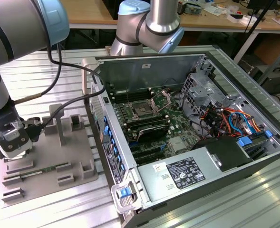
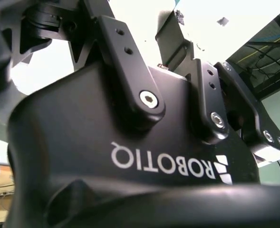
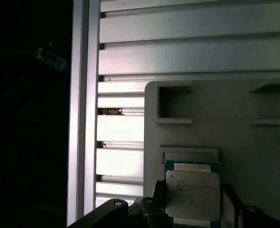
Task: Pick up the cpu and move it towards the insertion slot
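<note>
Cpu (image 3: 193,194) at the grasp stage: the chip is between the fingers, metal top up, at its seat on the grey tray (image 3: 254,156), which rests on the ribbed aluminium tabletop (image 1: 40,61). In the first wrist view the end effector (image 3: 194,203) stands open to roughly the chip's width, with one of its fingers (image 3: 158,199) at each of two opposite edges. Whether the pads already touch the rim is unclear from this angle, and so is whether the cpu has been lifted at all.

The exterior view shows the end effector (image 1: 11,142) low over the tray (image 1: 78,156), at that view's left. The insertion slot (image 1: 142,110) lies well apart, inside the open computer case (image 1: 149,64), with its silver bracket (image 1: 162,99) hinged up.

A good grasp here probably calls for three things:
- Centre the chip between the pads.
- Close squarely on the thin rim, not on the lid's corners.
- Keep the chip level, so that it clears its seat without tilting or scraping.
</note>
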Controlling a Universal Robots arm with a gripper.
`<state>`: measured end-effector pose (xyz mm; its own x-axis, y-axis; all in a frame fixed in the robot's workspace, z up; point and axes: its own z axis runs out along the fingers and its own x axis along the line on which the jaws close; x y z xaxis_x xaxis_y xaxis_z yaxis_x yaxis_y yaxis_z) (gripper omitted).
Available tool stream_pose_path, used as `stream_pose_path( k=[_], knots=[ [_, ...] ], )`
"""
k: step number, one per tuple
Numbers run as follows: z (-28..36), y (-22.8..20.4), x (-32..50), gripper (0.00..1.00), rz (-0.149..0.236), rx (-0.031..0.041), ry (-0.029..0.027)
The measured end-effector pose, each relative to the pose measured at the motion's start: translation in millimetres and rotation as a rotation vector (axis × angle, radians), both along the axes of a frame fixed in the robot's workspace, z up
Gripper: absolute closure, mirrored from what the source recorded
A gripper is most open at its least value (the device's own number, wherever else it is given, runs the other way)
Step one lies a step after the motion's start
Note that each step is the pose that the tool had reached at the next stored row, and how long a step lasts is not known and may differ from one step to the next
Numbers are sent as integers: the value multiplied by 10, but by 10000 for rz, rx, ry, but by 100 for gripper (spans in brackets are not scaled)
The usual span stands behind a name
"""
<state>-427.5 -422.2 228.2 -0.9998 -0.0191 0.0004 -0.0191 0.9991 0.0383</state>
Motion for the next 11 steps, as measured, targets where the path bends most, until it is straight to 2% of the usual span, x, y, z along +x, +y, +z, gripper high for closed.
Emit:
stream_pose_path(
  k=[11],
  knots=[
    [176, 0, 0, 45, 0, -1, 1]
  ],
)
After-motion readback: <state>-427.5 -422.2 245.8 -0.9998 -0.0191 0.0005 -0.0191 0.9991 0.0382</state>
